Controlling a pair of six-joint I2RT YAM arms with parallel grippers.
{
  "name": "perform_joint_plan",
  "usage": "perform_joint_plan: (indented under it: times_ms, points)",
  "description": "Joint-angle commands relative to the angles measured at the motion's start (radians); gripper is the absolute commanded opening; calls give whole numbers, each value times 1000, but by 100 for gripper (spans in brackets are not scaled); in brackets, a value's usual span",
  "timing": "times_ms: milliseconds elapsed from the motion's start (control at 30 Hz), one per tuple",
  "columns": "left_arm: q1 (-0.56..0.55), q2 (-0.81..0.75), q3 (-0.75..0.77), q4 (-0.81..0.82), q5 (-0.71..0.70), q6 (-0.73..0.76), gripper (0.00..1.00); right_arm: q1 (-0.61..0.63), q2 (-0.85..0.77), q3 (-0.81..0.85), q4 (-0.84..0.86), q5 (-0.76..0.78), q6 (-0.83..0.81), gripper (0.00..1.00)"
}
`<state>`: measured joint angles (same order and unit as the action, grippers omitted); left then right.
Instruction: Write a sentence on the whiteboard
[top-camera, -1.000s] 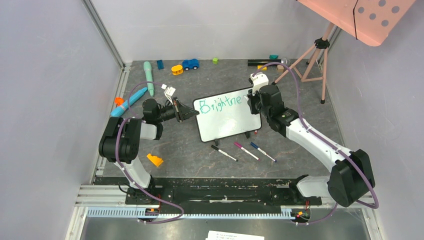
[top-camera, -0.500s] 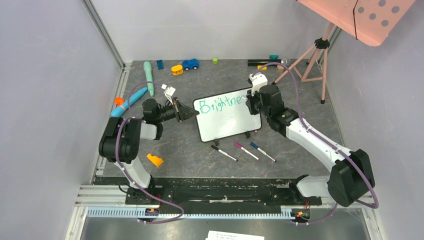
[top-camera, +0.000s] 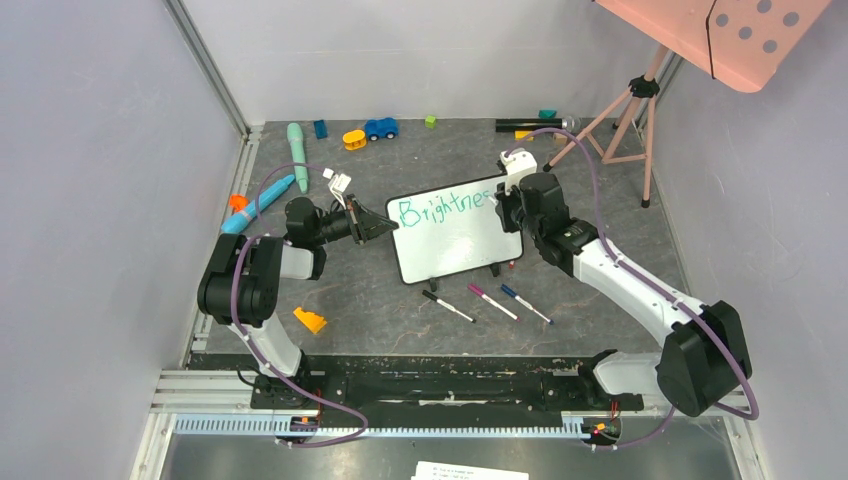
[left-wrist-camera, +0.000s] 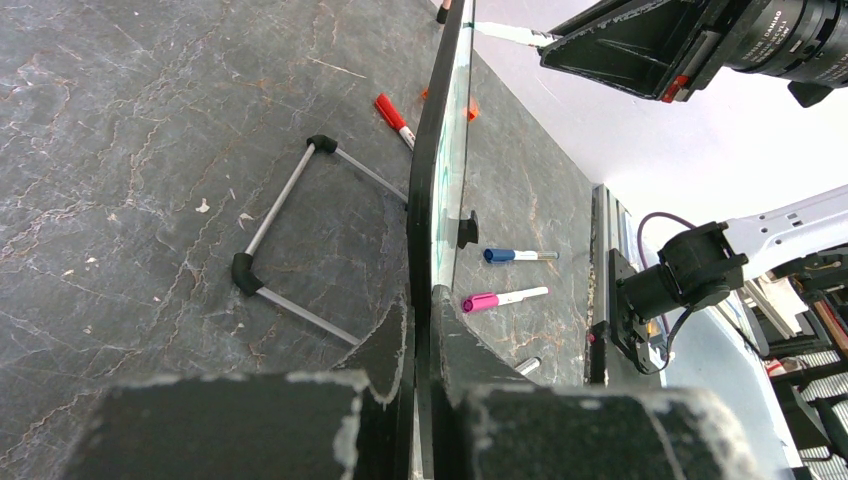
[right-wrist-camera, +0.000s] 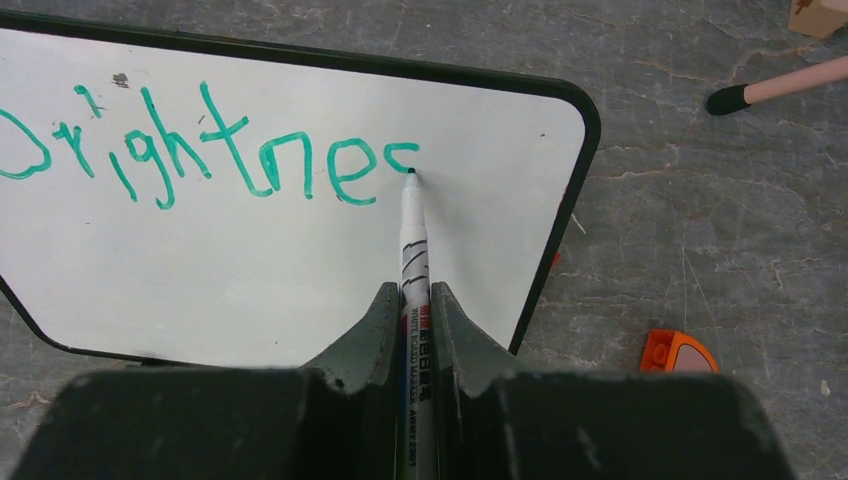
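The whiteboard (top-camera: 455, 250) stands tilted on its little feet mid-table. My left gripper (top-camera: 385, 228) is shut on its left edge; in the left wrist view the board (left-wrist-camera: 438, 200) runs edge-on between the fingers of the left gripper (left-wrist-camera: 422, 310). The sentence (top-camera: 443, 206) is teal writing along the top, reading "Brightne" plus a partly drawn "s" (right-wrist-camera: 398, 152). My right gripper (right-wrist-camera: 412, 295) is shut on a whiteboard marker (right-wrist-camera: 412, 240), whose tip touches the board (right-wrist-camera: 250, 250) at that last letter. From above, the right gripper (top-camera: 503, 205) sits at the board's upper right corner.
Three capped markers lie in front of the board: black (top-camera: 447, 306), magenta (top-camera: 493, 302), blue (top-camera: 525, 304). A tripod (top-camera: 640, 100) carrying a pink dotted panel stands back right. Toys line the back and left: blue car (top-camera: 380, 128), teal stick (top-camera: 297, 155), orange piece (top-camera: 310, 320).
The right gripper has shifted slightly right along the top line, and the writing has grown from "Brightne" to include the start of an "s". The left arm has stayed still.
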<state>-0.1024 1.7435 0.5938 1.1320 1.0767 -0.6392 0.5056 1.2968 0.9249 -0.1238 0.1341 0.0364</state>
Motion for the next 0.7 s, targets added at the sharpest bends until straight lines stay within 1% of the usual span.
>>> perform_joint_plan:
  times_ms: [0, 367, 667]
  points:
    - [-8, -22, 10, 11, 25, 90, 2, -7, -25, -7, 3, 53, -3, 0]
    - [-9, -22, 11, 10, 25, 91, 2, -8, -36, -28, -19, -19, -27, 0]
    - [-8, -24, 8, 10, 25, 91, 2, -9, -28, -2, -2, -87, -17, 0]
